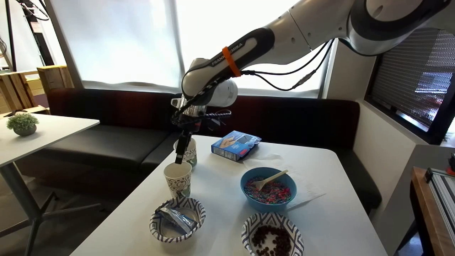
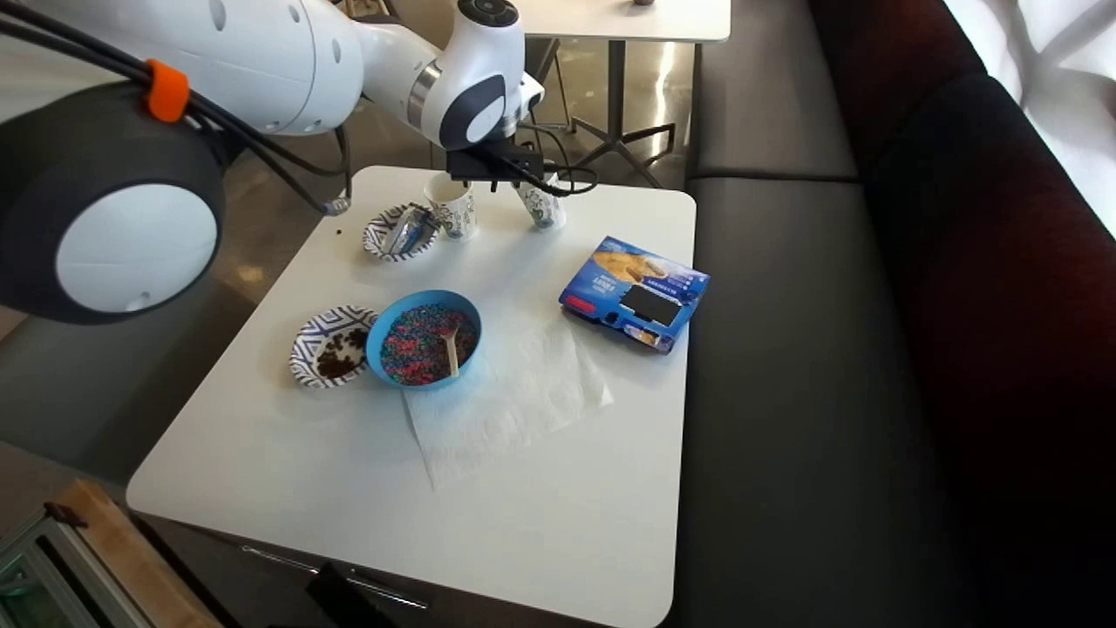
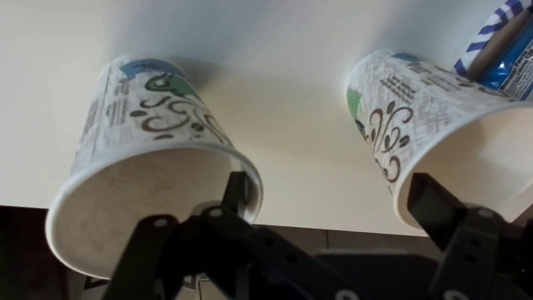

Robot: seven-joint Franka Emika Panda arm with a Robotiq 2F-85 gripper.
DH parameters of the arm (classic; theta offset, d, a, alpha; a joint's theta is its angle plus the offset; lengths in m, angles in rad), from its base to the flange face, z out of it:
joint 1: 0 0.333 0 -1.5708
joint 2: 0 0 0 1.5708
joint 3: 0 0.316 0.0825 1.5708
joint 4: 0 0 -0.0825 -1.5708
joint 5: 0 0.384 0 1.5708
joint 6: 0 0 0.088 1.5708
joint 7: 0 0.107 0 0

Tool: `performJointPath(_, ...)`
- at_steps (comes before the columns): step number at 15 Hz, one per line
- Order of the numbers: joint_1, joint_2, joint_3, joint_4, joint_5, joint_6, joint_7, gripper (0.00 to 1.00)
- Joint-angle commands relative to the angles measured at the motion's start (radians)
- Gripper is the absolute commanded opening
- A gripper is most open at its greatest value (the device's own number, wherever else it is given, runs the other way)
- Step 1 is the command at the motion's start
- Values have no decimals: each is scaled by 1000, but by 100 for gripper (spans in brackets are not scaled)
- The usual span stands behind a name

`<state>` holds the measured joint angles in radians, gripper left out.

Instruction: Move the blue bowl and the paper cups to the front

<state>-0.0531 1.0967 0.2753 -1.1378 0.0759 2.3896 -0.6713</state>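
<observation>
Two paper cups (image 1: 180, 185) stand upright with a gap between them, both well apart from the blue bowl (image 1: 265, 207), which sits on the white table (image 1: 220, 177) with a pale spoon (image 1: 272, 179) in its red and blue bits (image 1: 268, 195). Just beside the blue bowl is a patterned bowl (image 1: 253, 225) of brown balls (image 1: 280, 241); a second patterned bowl (image 1: 200, 211), holding a foil packet (image 1: 177, 217), lies well apart from the blue bowl. A blue box (image 1: 233, 143) lies apart from the blue bowl, and a paper sheet (image 2: 514, 419) spreads right next to the bowl. Well apart from the blue bowl, the gripper (image 3: 331, 189) hangs with its fingers (image 3: 435, 204) spread wide and released, a fingertip seen against each cup's mouth; whether either touches, I cannot tell
</observation>
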Motion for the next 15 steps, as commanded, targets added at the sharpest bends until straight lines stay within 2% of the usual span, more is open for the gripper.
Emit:
performJointPath(1,36,-5,-36,-20,-38,52,4,97)
performJointPath(2,46,-8,-44,-26,-50,63,10,92)
performJointPath(3,56,-11,-54,-32,-64,77,14,98)
performJointPath(4,66,-13,-64,-37,-78,89,21,100)
performJointPath(15,113,-30,-133,-107,-186,188,97,100)
